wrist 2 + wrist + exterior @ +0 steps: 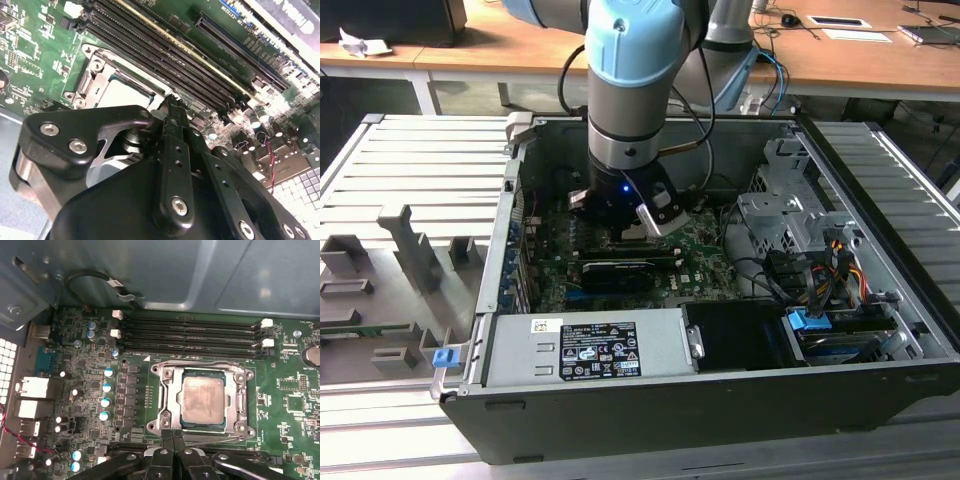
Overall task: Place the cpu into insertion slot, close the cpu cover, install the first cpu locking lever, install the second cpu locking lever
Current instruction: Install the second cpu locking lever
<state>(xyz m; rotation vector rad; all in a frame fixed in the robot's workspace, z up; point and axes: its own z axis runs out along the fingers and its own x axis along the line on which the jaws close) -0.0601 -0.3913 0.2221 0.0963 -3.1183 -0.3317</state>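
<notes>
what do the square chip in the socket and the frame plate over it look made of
The pale silvery-beige square cpu looks like matte, slightly smudged metal. The grey square cpu cover framing it looks like bare stamped steel, judging by its dull glints, though the alloy is unclear.

One cpu (202,399), one insertion slot (167,401), eight long black memory slots (190,338)
</notes>
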